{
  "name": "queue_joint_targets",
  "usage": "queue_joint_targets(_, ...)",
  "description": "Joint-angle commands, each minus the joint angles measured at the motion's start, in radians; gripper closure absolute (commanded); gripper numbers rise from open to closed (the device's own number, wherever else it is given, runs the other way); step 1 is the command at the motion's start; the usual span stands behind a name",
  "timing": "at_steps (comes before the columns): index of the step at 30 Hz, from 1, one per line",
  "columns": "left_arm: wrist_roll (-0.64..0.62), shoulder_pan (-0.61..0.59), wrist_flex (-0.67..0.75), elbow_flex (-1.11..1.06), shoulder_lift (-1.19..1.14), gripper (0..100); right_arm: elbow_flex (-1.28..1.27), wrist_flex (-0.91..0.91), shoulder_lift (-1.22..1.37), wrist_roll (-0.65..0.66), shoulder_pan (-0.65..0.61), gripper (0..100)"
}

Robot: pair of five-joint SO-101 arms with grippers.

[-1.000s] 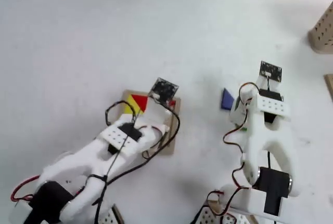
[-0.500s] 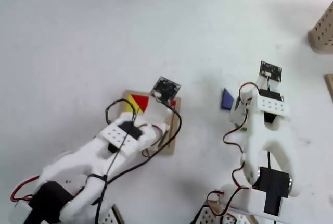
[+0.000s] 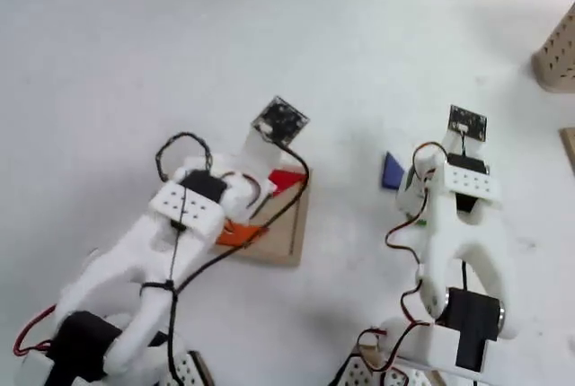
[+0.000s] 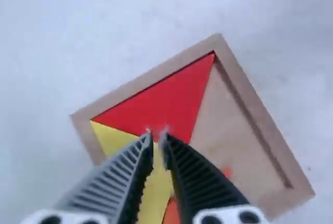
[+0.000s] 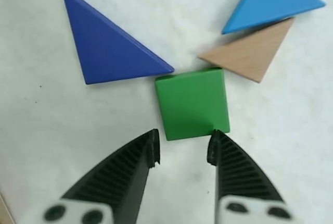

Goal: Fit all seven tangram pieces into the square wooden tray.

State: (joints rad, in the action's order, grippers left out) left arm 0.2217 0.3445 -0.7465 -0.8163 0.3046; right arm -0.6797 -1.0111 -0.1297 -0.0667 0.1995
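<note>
Right hand [image 5: 183,136] hangs spread and empty, with the green square [image 5: 192,103] dead ahead of its tips, right of centre in the high view. Left hand [image 4: 156,136], all but clenched on nothing, sits over the tray [image 3: 292,235], left of centre. The right arm looks nearer.

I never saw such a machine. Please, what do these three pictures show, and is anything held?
Two robot arms sit at a table. One picture looks down from above; the other two come from cameras on the arms' wrists. The left gripper, closed and empty, hangs over the wooden tray, where a red triangle, a yellow piece and an orange piece lie. The right gripper, open, is by a green square, a dark blue triangle, a light blue triangle and a wood-coloured triangle.
</note>
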Motion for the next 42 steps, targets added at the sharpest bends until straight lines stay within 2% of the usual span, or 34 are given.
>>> queue_joint_targets(1, 0.008, -0.018, -0.006, -0.012, 0.038, 73, 0.040, 0.024, -0.004, 0.002, 0.048, 84.4)
queue_joint_targets(4, 0.006, -0.016, -0.003, -0.021, 0.033, 65, 0.040, 0.048, -0.004, 0.000, 0.093, 84.4)
queue_joint_targets(9, 0.006, -0.028, 0.086, -0.051, 0.031, 73, 0.040, 0.068, -0.005, -0.064, 0.124, 84.4)
queue_joint_targets(12, 0.006, -0.064, 0.123, -0.058, 0.031, 78, 0.040, 0.067, -0.005, -0.055, 0.122, 84.4)
queue_joint_targets(15, -0.008, -0.147, 0.117, -0.026, 0.033, 79, 0.040, 0.062, -0.007, -0.055, 0.122, 84.4)
queue_joint_targets(19, -0.155, -0.292, 0.118, 0.015, 0.031, 79, 0.038, 0.062, -0.007, -0.055, 0.122, 84.4)
queue_joint_targets(21, -0.181, -0.326, 0.126, 0.015, 0.031, 79, 0.038, 0.062, -0.005, -0.055, 0.124, 84.4)
queue_joint_targets(30, -0.176, -0.340, 0.176, 0.025, -0.041, 79, 0.040, 0.067, -0.005, -0.055, 0.127, 84.4)
queue_joint_targets(36, -0.176, -0.360, 0.110, 0.135, -0.160, 79, 0.038, 0.067, -0.005, -0.055, 0.127, 84.4)
queue_joint_targets(42, -0.176, -0.360, 0.095, 0.149, -0.174, 79, 0.037, 0.067, -0.005, -0.055, 0.127, 84.4)
